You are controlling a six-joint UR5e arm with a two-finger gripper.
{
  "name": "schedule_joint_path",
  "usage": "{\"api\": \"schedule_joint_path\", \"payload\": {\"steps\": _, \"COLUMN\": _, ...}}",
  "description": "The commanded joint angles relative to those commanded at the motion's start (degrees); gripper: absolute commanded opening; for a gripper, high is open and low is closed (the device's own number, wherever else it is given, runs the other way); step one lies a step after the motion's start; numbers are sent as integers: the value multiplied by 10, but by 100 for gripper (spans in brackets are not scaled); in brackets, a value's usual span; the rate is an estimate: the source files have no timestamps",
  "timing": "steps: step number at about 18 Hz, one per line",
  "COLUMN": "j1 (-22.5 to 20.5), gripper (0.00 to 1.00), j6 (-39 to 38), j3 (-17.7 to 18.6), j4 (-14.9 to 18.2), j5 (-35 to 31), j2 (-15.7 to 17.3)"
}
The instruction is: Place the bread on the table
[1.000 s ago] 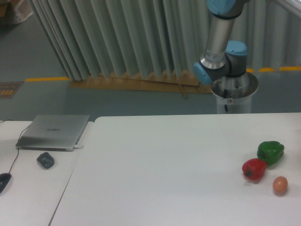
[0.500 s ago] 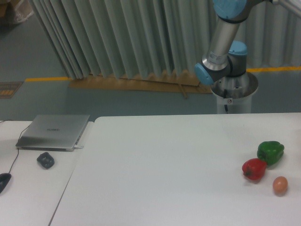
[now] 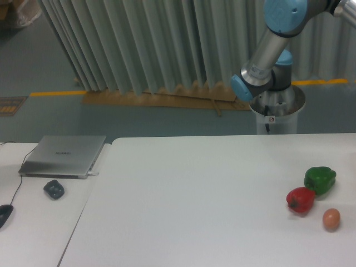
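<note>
The wide white table (image 3: 194, 194) fills the lower right of the view. No bread shows anywhere in view. Only the arm's base and lower links (image 3: 267, 61) show behind the table's far edge, leaning up and to the right out of the top of the picture. My gripper is out of view.
A green pepper (image 3: 320, 179), a red pepper (image 3: 300, 199) and a small brown egg-like thing (image 3: 331, 218) lie near the table's right edge. On the narrower side desk at left are a closed laptop (image 3: 64, 155), a dark small object (image 3: 54, 189) and a mouse (image 3: 4, 213).
The arm's upper link has swung to the right and now leans more steeply toward the top right corner. Nothing on the tables has moved.
</note>
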State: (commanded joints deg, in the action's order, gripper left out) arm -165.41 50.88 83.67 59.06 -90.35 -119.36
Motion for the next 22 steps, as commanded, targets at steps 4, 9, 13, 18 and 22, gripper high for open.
{"api": "schedule_joint_path", "payload": {"steps": 4, "j1": -1, "gripper": 100, "j6": 1, "j3": -3, "j4": 38, "j5": 1, "j2": 12}}
{"api": "schedule_joint_path", "payload": {"steps": 9, "j1": 1, "gripper": 100, "j6": -1, "j3": 11, "j4": 33, "j5": 1, "j2": 6}}
{"api": "schedule_joint_path", "payload": {"steps": 13, "j1": -2, "gripper": 91, "j6": 3, "j3": 11, "j4": 33, "j5": 2, "j2": 5}}
{"api": "schedule_joint_path", "payload": {"steps": 18, "j1": -4, "gripper": 58, "j6": 13, "j3": 12, "j4": 37, "j5": 2, "j2": 3}}
{"api": "schedule_joint_path", "payload": {"steps": 22, "j1": -4, "gripper": 30, "j6": 11, "j3": 16, "j4": 38, "j5": -1, "j2": 1}}
